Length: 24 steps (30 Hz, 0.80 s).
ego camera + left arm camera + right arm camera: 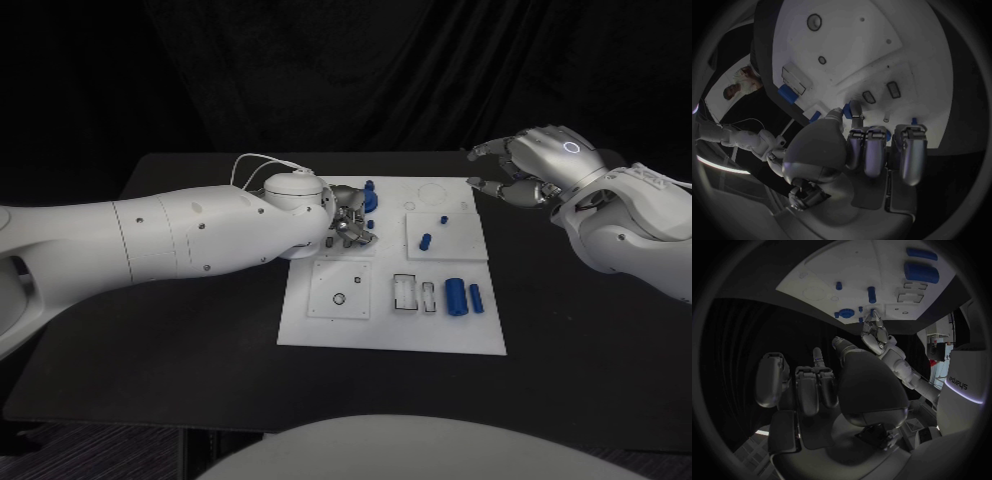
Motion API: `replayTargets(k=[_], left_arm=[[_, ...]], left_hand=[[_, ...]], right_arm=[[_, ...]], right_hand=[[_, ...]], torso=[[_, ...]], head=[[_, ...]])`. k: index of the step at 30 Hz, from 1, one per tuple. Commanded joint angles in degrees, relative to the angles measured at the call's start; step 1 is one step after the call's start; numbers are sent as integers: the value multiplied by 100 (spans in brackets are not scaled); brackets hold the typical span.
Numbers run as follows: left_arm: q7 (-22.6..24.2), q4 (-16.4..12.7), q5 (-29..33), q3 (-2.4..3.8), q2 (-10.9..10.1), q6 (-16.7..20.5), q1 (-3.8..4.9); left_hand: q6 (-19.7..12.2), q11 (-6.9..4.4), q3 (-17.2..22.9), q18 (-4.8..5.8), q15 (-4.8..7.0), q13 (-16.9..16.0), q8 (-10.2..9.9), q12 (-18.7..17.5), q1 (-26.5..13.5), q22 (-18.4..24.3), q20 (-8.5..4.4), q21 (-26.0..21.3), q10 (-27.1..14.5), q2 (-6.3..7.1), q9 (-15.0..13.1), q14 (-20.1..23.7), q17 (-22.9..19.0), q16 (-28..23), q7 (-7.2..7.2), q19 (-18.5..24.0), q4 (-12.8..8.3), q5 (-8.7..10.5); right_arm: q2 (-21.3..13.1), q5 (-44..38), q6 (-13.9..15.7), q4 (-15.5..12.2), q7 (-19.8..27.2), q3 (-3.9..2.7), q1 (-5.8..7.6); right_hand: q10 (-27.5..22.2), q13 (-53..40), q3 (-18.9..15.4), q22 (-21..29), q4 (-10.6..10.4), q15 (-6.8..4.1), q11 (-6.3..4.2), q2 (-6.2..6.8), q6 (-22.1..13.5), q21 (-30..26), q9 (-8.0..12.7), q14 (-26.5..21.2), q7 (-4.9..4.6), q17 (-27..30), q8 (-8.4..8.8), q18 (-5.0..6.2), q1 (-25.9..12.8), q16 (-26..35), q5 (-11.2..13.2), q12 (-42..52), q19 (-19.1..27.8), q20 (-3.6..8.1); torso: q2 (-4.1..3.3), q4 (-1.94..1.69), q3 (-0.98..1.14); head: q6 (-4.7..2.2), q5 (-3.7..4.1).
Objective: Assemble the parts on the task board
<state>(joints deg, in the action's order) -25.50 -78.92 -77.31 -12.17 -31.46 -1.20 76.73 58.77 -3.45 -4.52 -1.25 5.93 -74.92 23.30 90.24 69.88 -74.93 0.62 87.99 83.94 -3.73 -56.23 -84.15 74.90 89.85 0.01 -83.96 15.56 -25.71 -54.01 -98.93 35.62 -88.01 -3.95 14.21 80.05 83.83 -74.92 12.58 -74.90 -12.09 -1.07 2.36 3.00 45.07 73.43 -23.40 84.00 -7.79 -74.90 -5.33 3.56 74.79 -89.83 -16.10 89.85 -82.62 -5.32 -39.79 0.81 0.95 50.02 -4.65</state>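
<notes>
At the board's (389, 335) far left corner, the left hand (346, 222) is lowered with fingers curled beside a blue part (368, 198), probably to seat it; whether it is pinched cannot be told. The right hand (526, 165) is held off the far right edge, loosely curled and empty, likely waiting.

Robotics lab, black table (173, 330) before black curtains, white task board (325, 330) with fixtures
</notes>
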Motion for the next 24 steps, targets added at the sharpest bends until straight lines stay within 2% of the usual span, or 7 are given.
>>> replayTargets(k=[1,16,20,24], left_arm=[[146,-7,-7,3,-10,-11,-13],[157,-75,-7,2,-164,78,-13],[136,-144,-7,2,-258,160,-13],[82,-274,22,2,-412,300,-12]], left_hand=[[40,-16,54,13,13,-1508,-46,-24,74,-1119,-12,-24,606,9,2,-585,1510,15,9,-295,4,-10],[126,-36,601,8,30,-1508,-240,-24,380,-1110,-29,-43,606,157,-56,-585,1510,15,-14,-282,-73,-37],[158,-40,812,4,35,-1508,-284,-24,396,-1101,-34,-53,606,250,-91,-585,1510,15,-17,-273,-70,-36],[214,-47,977,6,41,-1508,-297,-24,369,-1110,-37,-51,606,318,-131,-585,1510,15,-22,-279,-49,-32]], right_arm=[[-3,-16,-52,2,-124,-4,-1],[-26,167,-180,3,-152,-4,-1],[-33,175,-220,3,-175,-4,-1],[-49,178,-264,1,-204,-4,-1]], right_hand=[[617,-1508,47,-1028,7,5,18,-12,58,-20,9,600,0,-1510,40,7,50,-17,-24,15,42,16],[617,-1508,98,-1009,35,9,24,-57,84,-87,44,600,-6,-1510,66,20,113,-17,-24,15,72,11],[617,-1508,110,-1006,42,10,24,-66,92,-101,52,600,-5,-1510,70,23,127,-17,-24,15,77,10],[617,-1508,118,-1000,47,10,23,-73,100,-121,57,600,-5,-1510,73,27,137,-17,-24,15,87,9]], torso=[[-1,0,-1],[3,0,2],[3,1,0],[2,5,-1]], head=[[-2,-6],[-2,-3],[-2,0],[-2,-29]])
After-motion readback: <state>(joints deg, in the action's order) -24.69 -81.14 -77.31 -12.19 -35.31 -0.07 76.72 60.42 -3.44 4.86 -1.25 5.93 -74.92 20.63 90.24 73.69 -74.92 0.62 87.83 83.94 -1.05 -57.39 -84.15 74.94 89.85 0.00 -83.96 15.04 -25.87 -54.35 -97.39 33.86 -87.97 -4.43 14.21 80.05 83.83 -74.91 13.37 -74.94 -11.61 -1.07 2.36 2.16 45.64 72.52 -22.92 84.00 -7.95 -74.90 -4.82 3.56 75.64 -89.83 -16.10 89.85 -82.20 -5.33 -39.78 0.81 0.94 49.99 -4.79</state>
